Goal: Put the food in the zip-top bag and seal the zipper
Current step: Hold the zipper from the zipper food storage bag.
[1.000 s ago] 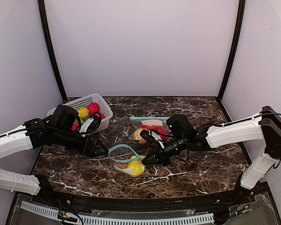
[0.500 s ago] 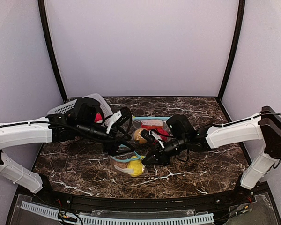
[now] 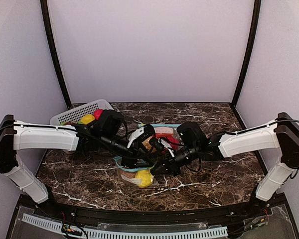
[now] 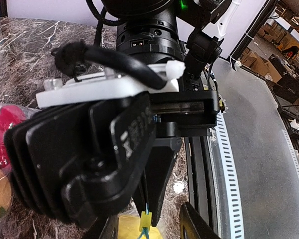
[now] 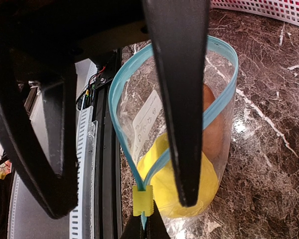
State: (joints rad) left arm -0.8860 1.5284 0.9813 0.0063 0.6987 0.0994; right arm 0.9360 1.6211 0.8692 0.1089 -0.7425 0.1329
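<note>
Sealing seemingly starting | right gripper (image 5: 141, 226) pinching clear blue-zippered plastic bag (image 5: 217, 107) | left gripper (image 4: 148, 228) straddling small yellow slider (image 5: 142, 200), unclenched | next: clamping, sliding

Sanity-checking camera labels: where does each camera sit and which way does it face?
Top external: above, behind the robot, looking down on the table; left arm and right arm show.
Left wrist: on the left arm, facing the right arm's wrist; left gripper at bottom.
Right wrist: looking down into the zip-top bag; right gripper pinches the yellow slider.
Shared: both wrist views show that slider.
</note>
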